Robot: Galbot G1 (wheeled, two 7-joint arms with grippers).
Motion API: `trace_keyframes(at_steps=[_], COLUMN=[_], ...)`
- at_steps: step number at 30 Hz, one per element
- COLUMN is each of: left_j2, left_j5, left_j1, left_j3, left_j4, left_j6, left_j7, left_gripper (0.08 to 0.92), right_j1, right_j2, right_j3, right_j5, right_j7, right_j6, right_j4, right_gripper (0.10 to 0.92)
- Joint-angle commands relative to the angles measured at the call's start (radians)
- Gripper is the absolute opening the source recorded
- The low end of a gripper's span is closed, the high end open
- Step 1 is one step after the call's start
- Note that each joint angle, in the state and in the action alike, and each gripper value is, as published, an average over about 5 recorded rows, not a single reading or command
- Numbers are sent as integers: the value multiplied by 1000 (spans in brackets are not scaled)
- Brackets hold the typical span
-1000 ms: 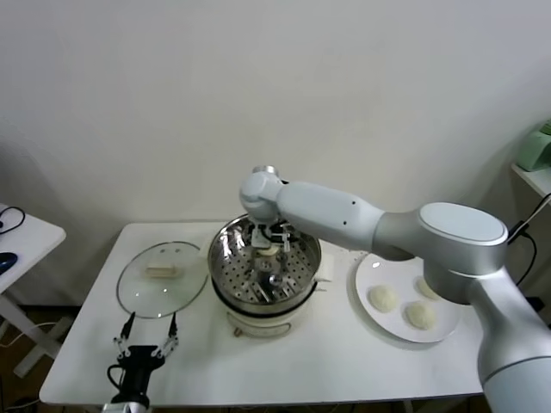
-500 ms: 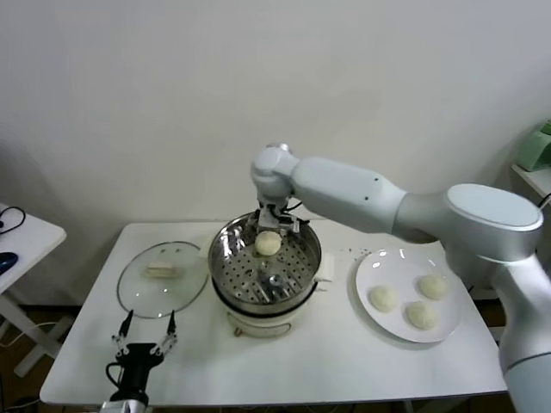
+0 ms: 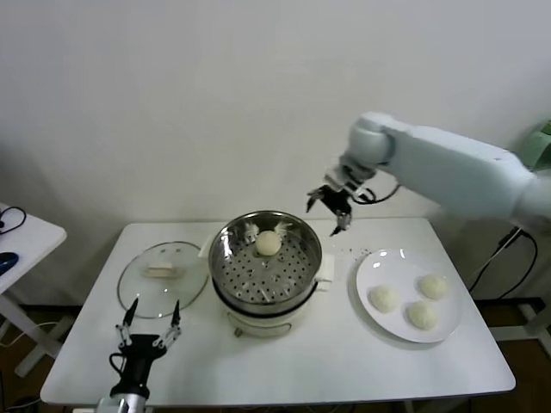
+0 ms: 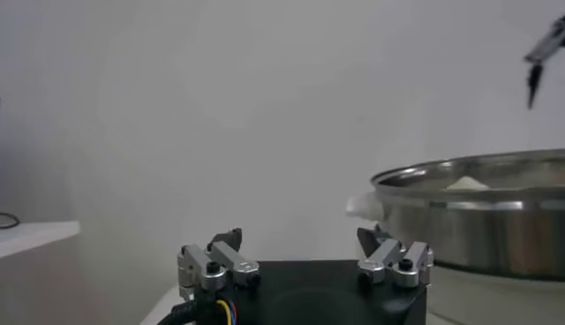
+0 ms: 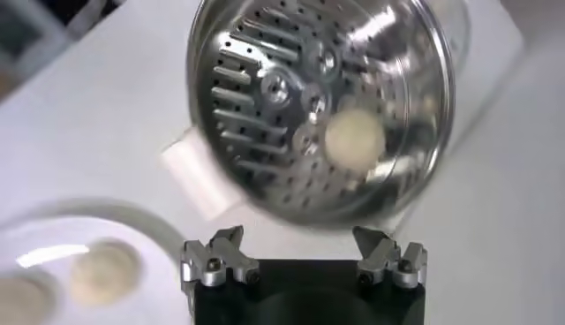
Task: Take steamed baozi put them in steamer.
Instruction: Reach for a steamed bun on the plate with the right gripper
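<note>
Baozi [image 3: 269,243] sits at twelve o'clock in the steamer [image 3: 266,267]; three wait on the plate [image 3: 376,323]. Soft, light dough: grip sides gently. Right gripper [image 3: 331,205] empty, fingers wide; left gripper [image 3: 149,327] likewise.

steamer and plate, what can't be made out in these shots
- Left wrist view: the steamer wall hides its inside; only the top of the baozi in it shows.
- Right wrist view: the plate is cut by the edge and blurred.
- Head view: the glass lid has a pale handle, too small to make out in detail.
</note>
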Motion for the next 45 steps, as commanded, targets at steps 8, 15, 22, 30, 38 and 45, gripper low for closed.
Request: trace_keyframes(at_steps=[8,15,22,30,38,45], left_j2=[-16,-24,-29,-29,-29,-30], left_j5=[36,49,55,55,53,53], left_j1=[37,55,58,61,57,52], left_j3=[-8,-14,-13,-14,-16,-15], left_j4=[-8,-16,-10,-2,5,11], left_j6=[-14,-8,-5,-5,-1,8], left_j7=[21,6,-1,-6,-10,-17], left_gripper=[823,823,823,823,823,823], right_j1=[-321,-437,-483,-489,-495,-502], right_j2=[-246,-187,-140,-99,-83,-72], right_j3=[145,190,206,207,207,214], right_j5=[-44,-105,-126,-136,-146,-154], right_j7=[13,26,63,76,74,75], right_j6=[-123,-127,-130,-129,-127,-124], right_j4=[-27,-88,-105,-133,-153,-172], right_gripper=[823,823,823,823,823,823])
